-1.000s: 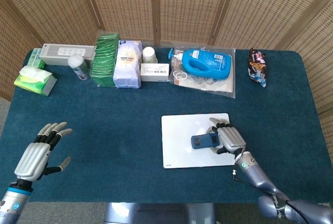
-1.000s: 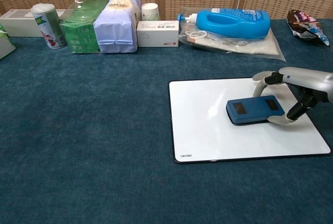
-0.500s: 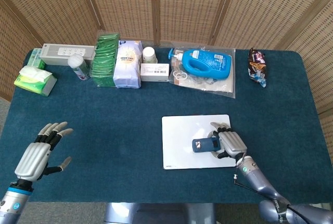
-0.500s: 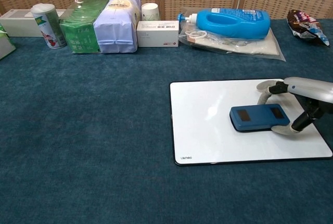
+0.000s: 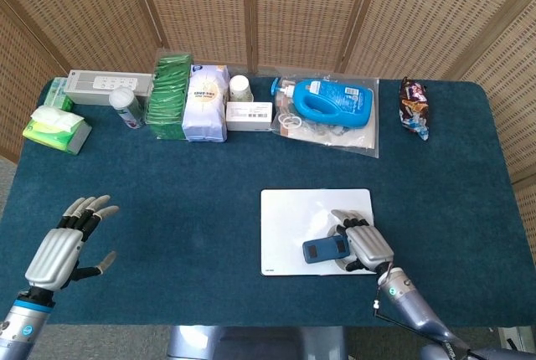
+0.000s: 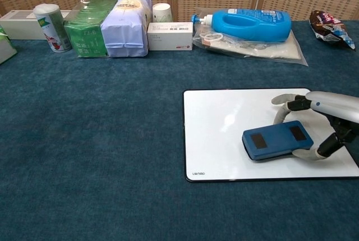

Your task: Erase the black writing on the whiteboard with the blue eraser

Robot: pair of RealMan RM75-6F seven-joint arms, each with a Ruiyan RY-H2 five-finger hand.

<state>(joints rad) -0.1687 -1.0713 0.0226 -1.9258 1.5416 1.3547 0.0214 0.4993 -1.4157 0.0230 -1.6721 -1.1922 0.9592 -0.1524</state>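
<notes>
The whiteboard (image 5: 295, 217) (image 6: 224, 117) lies flat on the blue cloth, right of centre; no black writing shows on its white face. The blue eraser (image 5: 323, 249) (image 6: 277, 140) rests on the board's near right part. My right hand (image 5: 363, 244) (image 6: 325, 121) grips the eraser's right end, thumb on the near side and fingers over the far side. My left hand (image 5: 65, 241) hovers over the cloth at the near left with fingers spread, holding nothing; the chest view does not show it.
Along the far edge stand a grey box (image 5: 109, 85), a can (image 6: 47, 26), green packets (image 6: 88, 23), a pale bag (image 6: 129, 23), a paper cup (image 6: 162, 12), a small white box (image 6: 170, 35) and a blue bottle (image 6: 247, 25). A snack bag (image 6: 330, 28) lies far right, tissues (image 5: 57, 129) far left.
My right hand has drawn the eraser across the board toward the near edge and slightly left. The whiteboard has slid a little nearer. The left hand has stayed still.
</notes>
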